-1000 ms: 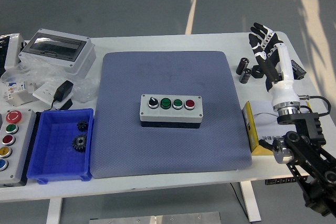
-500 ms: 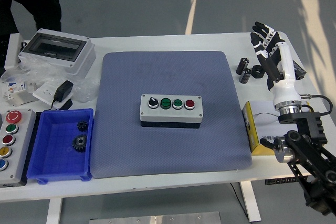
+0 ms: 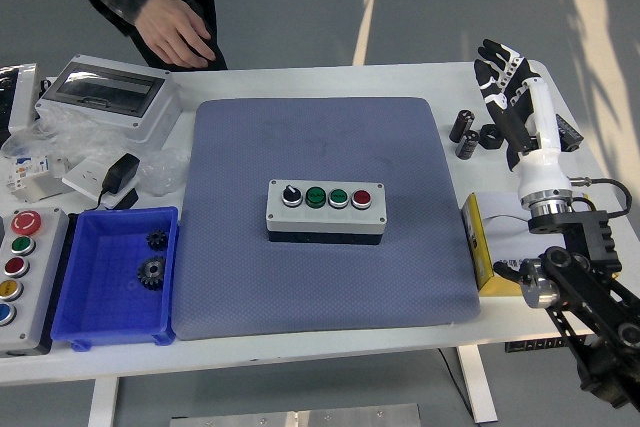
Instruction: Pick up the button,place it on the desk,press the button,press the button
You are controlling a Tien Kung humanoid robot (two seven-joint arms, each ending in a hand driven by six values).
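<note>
A mat (image 3: pixel 320 147) covers the middle of the table (image 3: pixel 330 79); the button box (image 3: pixel 325 209) sits on the mat near its centre; a bin (image 3: pixel 110 322) lies just left of the mat at the near edge, with two gears (image 3: pixel 152 260) in it; a second button panel (image 3: pixel 22 277) lies left of the bin; an enclosure (image 3: pixel 108 95) stands at the far left; the right hand (image 3: pixel 508 97) is over the table's right side, beyond the mat; a person's hand (image 3: pixel 176 35) reaches in at the far left.

Grey four-control button box (image 3: pixel 326 209) sits flat mid blue mat (image 3: pixel 320 147).
</note>
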